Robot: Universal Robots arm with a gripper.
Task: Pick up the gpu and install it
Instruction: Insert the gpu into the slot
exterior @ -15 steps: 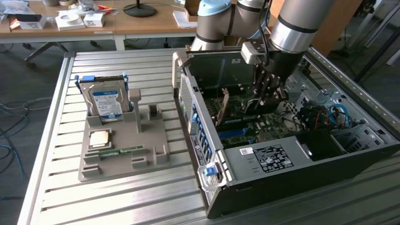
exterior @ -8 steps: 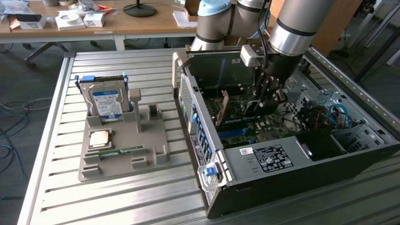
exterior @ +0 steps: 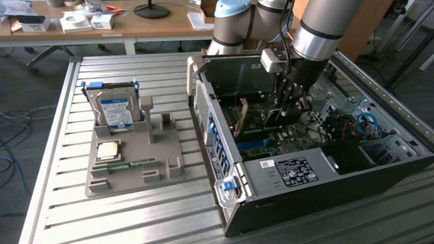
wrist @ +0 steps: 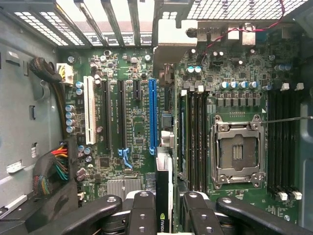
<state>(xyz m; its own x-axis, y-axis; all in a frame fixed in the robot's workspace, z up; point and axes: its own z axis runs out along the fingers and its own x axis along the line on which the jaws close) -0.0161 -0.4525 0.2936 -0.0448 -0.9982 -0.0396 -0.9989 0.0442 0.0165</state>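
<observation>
My gripper (exterior: 293, 104) reaches down into the open computer case (exterior: 298, 173), over the motherboard (exterior: 271, 134). In the wrist view the gripper (wrist: 164, 208) is shut on the gpu (wrist: 164, 178), a thin dark card seen edge-on between the black fingers (wrist: 142, 210). Its pale silver bracket (wrist: 171, 36) stands at the case's slotted rear wall. The card runs right alongside the long blue slot (wrist: 152, 115). I cannot tell whether it touches the slot. In the exterior view the gpu (exterior: 266, 119) hangs dark below the wrist, partly hidden by the fingers.
A grey fixture (exterior: 146, 157) beside the case, on the exterior view's left, holds a hard drive (exterior: 115, 112), a processor chip (exterior: 109, 150) and a green memory stick (exterior: 129, 165). Inside the case are an open processor socket (wrist: 237, 152), memory slots (wrist: 193, 142) and cable bundles (wrist: 51, 171).
</observation>
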